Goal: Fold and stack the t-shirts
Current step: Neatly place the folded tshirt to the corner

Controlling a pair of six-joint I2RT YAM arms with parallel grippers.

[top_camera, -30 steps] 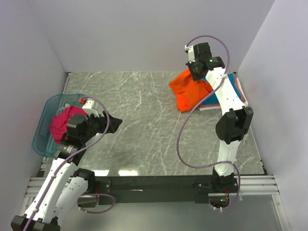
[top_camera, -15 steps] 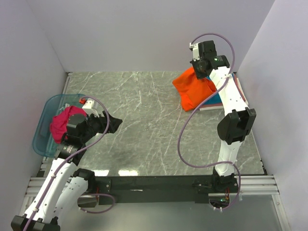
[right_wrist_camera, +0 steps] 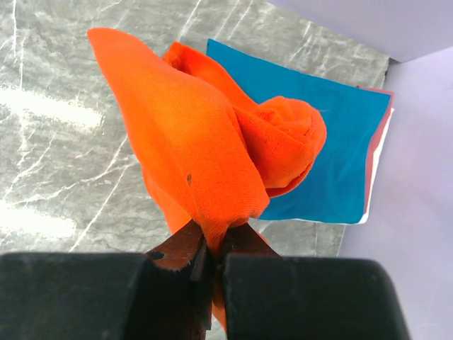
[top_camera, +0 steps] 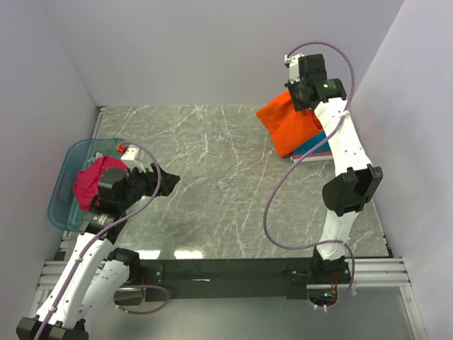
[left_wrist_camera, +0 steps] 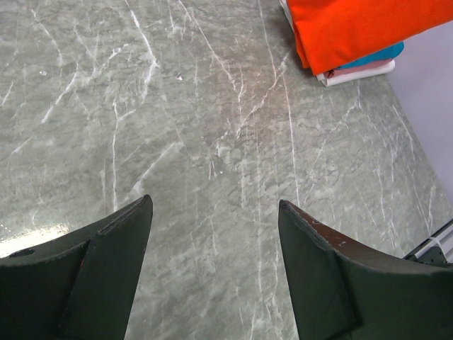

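Note:
My right gripper (top_camera: 300, 94) is shut on the bright orange t-shirt (top_camera: 289, 126) and holds it up at the far right; the cloth hangs bunched from the jaws (right_wrist_camera: 205, 163). Below it lies a folded stack with a teal blue t-shirt (right_wrist_camera: 333, 156) on top and pink and white edges (right_wrist_camera: 379, 149) under it. The stack also shows in the left wrist view (left_wrist_camera: 361, 67). A magenta t-shirt (top_camera: 90, 180) lies crumpled in the translucent blue tub (top_camera: 64, 188) at the left. My left gripper (left_wrist_camera: 216, 212) is open and empty above the marble table near the tub.
The grey marble table (top_camera: 212, 184) is walled by pale panels at the back and both sides. The right wall (right_wrist_camera: 417, 177) stands close beside the stack. A black rail (top_camera: 226, 269) runs along the near edge.
My right gripper has lifted the orange t-shirt and carried it right and back, toward the folded stack. The left arm has not moved.

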